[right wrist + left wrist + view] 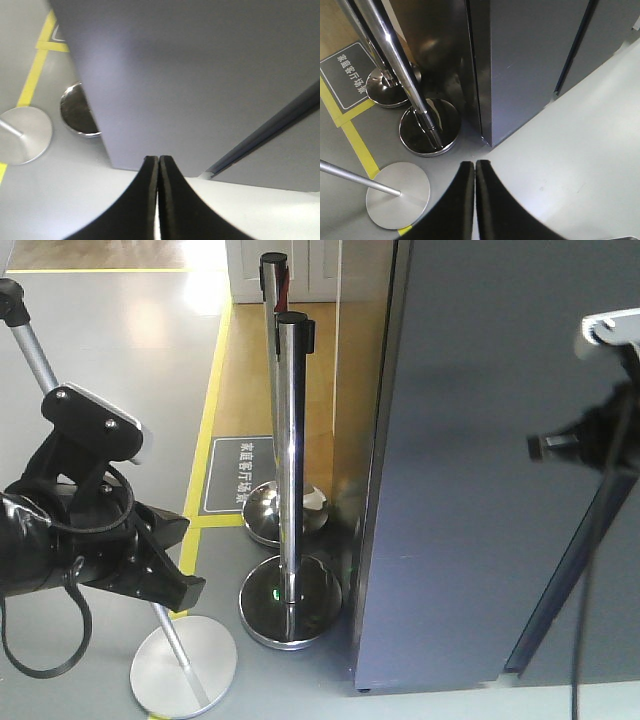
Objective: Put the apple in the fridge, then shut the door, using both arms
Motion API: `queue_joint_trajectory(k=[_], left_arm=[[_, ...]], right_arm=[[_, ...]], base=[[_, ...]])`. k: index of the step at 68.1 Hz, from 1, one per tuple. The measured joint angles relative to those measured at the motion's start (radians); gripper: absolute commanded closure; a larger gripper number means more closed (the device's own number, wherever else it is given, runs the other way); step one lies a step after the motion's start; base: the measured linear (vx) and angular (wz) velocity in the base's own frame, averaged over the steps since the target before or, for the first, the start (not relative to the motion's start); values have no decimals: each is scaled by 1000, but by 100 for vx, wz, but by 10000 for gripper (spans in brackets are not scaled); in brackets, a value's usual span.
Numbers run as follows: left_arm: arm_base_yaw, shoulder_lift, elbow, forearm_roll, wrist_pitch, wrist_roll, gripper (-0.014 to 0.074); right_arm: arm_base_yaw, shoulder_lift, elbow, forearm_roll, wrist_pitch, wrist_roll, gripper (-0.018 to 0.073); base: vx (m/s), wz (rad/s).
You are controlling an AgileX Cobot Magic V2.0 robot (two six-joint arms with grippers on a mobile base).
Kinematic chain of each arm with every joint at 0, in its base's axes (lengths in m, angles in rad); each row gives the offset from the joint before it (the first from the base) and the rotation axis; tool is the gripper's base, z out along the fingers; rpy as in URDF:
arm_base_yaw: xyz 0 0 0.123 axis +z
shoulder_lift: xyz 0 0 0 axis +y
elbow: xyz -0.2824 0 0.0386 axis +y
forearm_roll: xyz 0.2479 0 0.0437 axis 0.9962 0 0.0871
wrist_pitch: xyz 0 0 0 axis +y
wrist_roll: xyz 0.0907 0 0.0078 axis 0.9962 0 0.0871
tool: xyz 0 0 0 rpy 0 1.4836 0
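Note:
The apple is not in view. The fridge (470, 490) is a tall dark grey-blue block on the right, with a flat outer face and no white interior showing. It also shows in the left wrist view (530, 65) and fills the right wrist view (190, 75). A dark slanted seam (270, 130) runs down its right side. My left gripper (475, 165) is shut and empty, held well above the floor, out to the left of the fridge. It shows at the lower left of the front view (185, 590). My right gripper (158, 159) is shut and empty, close to the fridge face.
Two chrome barrier posts (290, 440) on round mirrored bases (429, 126) stand just left of the fridge. A leaning pole on a flat silver disc base (185, 670) stands by my left arm. Yellow floor tape (205, 420) and a dark floor sign (235, 475) lie beyond.

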Motion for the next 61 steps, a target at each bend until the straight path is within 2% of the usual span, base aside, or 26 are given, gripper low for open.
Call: queue_joint_trajectory(k=[28, 45, 61], left_arm=[[0, 0, 0, 0, 0, 0, 603], [0, 0, 0, 0, 0, 0, 603], [0, 0, 0, 0, 0, 0, 603]], right_arm=[[14, -521, 338, 7, 255, 12, 564], [14, -780, 458, 11, 414, 16, 564], [14, -951, 532, 13, 471, 35, 564]], base=[[0, 0], [0, 0], [0, 0]])
